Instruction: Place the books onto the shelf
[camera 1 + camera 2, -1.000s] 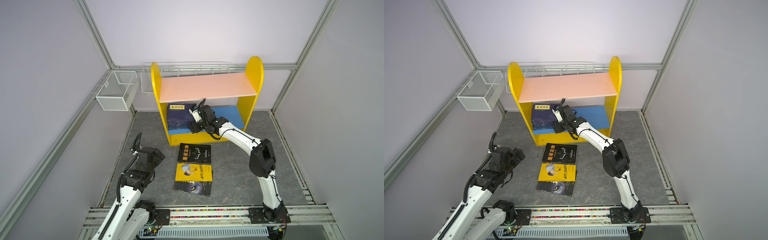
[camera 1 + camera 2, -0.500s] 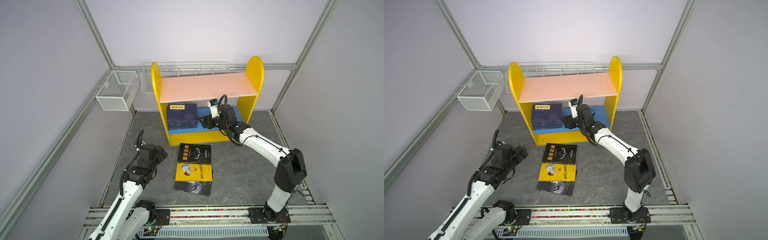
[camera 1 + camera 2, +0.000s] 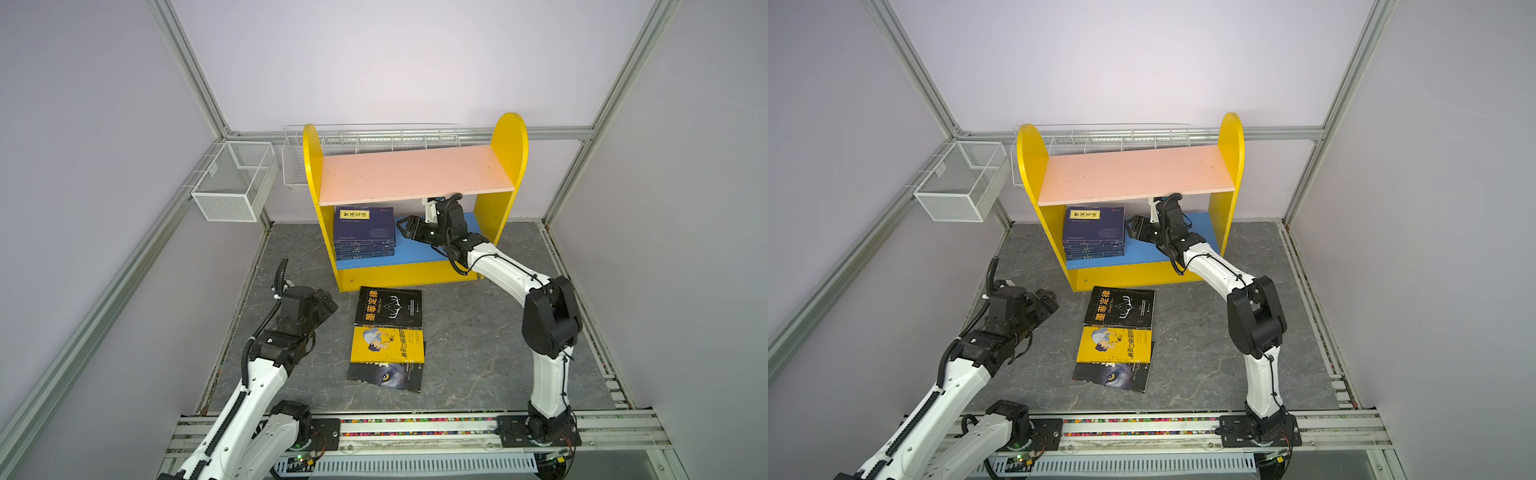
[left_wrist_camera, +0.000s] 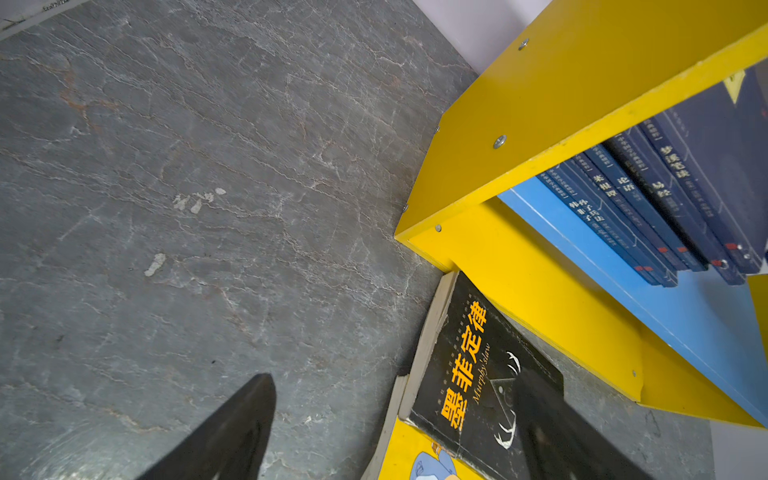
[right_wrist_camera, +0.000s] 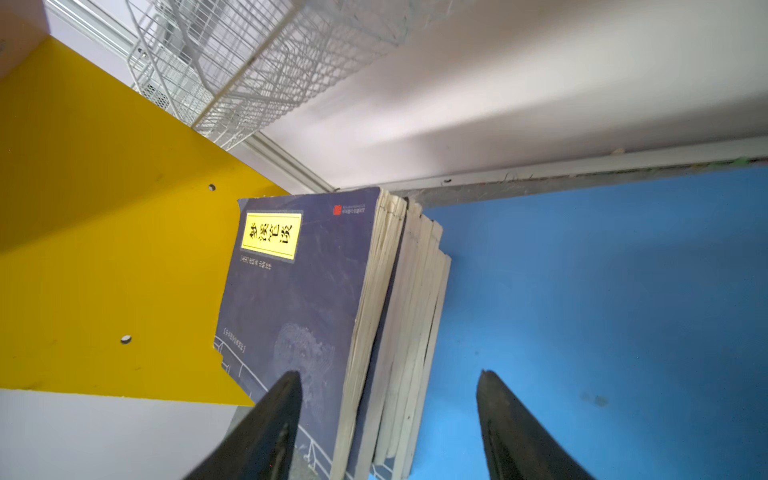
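Observation:
The shelf [image 3: 415, 174] has yellow sides, a pink upper board and a blue lower board [image 3: 419, 251]. A stack of navy books [image 3: 365, 230] [image 5: 299, 299] lies at the left of the lower board. My right gripper [image 3: 401, 228] [image 5: 388, 372] is inside the lower tier just right of that stack, open and holding nothing; the stack's page edges show between its fingers. On the floor in front lie a black book [image 3: 388, 305] [image 4: 469, 374], a yellow cartoon book [image 3: 386, 345] and a wolf-eye book [image 3: 384, 376]. My left gripper [image 3: 328, 305] [image 4: 395, 382] hangs open left of the black book.
A white mesh basket [image 3: 232, 191] hangs on the left wall and a long wire basket [image 3: 374, 137] runs behind the shelf's top. Aluminium frame posts and lilac walls close in the grey stone floor [image 3: 478, 345]. The arms' base rail [image 3: 415, 428] runs along the front.
My right gripper drew away from the navy stack to the right, then came back toward it with its jaws somewhat narrower. My left gripper edged right toward the floor books.

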Robot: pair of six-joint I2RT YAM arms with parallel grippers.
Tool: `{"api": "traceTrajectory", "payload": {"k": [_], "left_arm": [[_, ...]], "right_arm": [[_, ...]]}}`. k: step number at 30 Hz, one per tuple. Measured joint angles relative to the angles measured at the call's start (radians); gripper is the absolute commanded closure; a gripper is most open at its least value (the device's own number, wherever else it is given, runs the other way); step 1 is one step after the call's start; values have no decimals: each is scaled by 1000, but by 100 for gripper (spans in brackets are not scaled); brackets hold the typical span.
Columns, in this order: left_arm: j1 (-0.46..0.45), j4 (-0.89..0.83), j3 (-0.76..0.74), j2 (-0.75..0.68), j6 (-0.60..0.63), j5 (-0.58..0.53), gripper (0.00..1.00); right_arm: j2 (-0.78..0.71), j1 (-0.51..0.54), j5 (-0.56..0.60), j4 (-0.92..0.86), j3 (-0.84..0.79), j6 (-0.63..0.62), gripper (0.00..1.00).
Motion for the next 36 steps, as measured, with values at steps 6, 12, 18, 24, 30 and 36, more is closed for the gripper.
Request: {"api": "traceTrajectory", "payload": {"k": [6, 12, 18, 24, 30, 36], "left_arm": [[0, -1, 0, -17, 0, 0, 10], [0, -16, 0, -39, 1, -4, 10], [0, -39, 0, -39, 8, -5, 10], [0, -49, 0, -40, 8, -10, 10], [0, -65, 0, -44, 8, -12, 10], [0, -73, 0, -53, 8, -13, 10]], "right_arm": [[84, -2, -8, 62, 16, 103, 70], [92, -3, 42, 87, 5, 145, 79], [135, 5, 54, 0, 119, 119, 79], [196, 51, 111, -105, 223, 62, 79], [247, 68, 177, -222, 349, -12, 77], [268, 76, 219, -293, 411, -74, 70]]}}
